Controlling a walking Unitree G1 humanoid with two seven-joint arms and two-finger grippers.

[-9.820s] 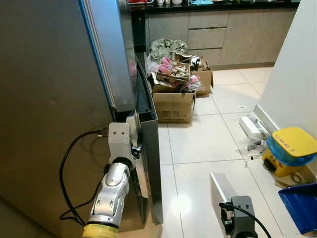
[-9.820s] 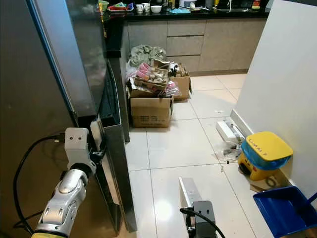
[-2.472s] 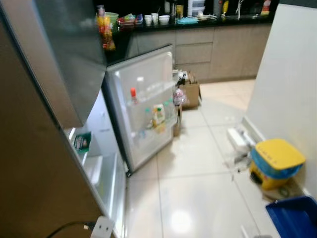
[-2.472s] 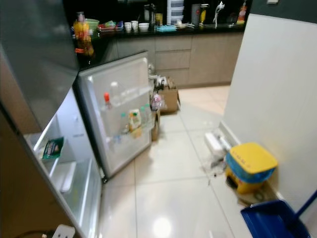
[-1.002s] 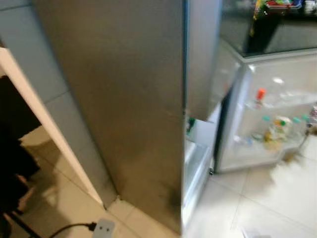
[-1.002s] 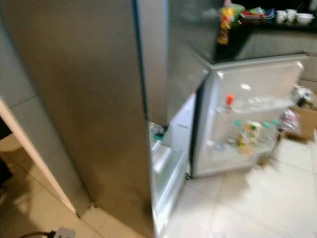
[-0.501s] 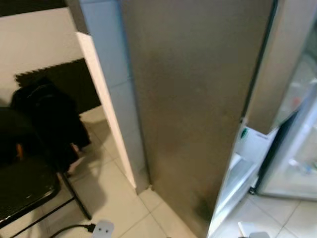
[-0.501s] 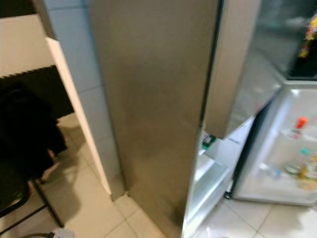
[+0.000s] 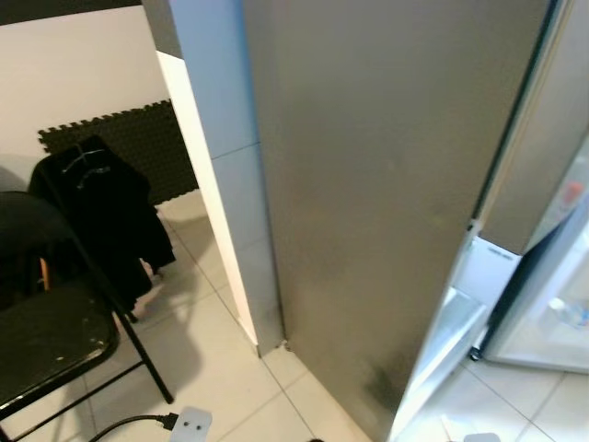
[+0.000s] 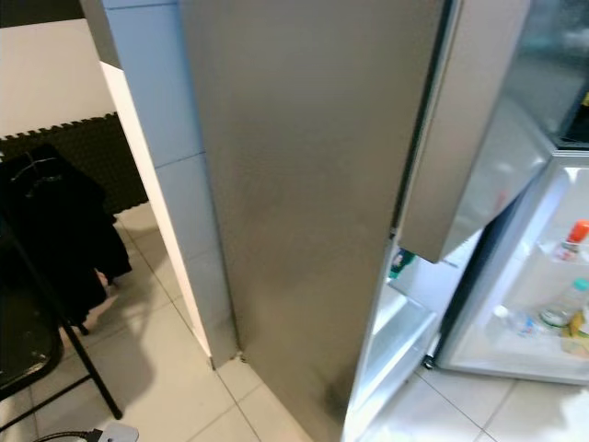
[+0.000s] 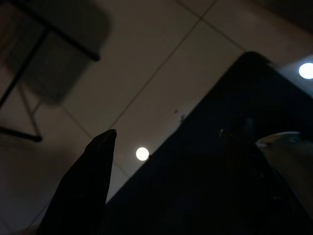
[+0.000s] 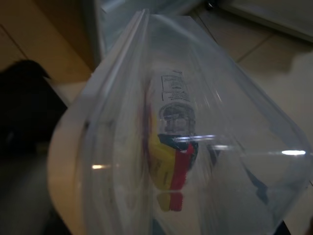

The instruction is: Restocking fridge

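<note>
The steel fridge (image 9: 368, 184) stands close in front of me, side panel towards me. Its lower compartment (image 10: 405, 331) is open, with a green packet (image 10: 398, 265) on a shelf inside. The open door (image 10: 515, 350) at the right carries bottles, one red-capped (image 10: 575, 235). In the right wrist view a clear plastic bag (image 12: 220, 147) with a yellow-and-red labelled packet (image 12: 171, 161) hangs before my right gripper, hiding its fingers. My left gripper (image 11: 166, 132) hangs low over the tiled floor, open, with nothing between its dark fingers (image 11: 93, 176).
A black folding chair (image 9: 46, 341) stands at the left, with a black jacket (image 9: 101, 212) behind it. A white wall corner (image 9: 221, 203) adjoins the fridge side. Dark foam matting (image 9: 120, 138) lines the far wall. Pale tiled floor (image 9: 212, 368) lies between chair and fridge.
The camera has swung left: the fridge side has come to the middle of the view, the chair and jacket have come in. The lower fridge door, nearly shut 9.8 s ago, stands open.
</note>
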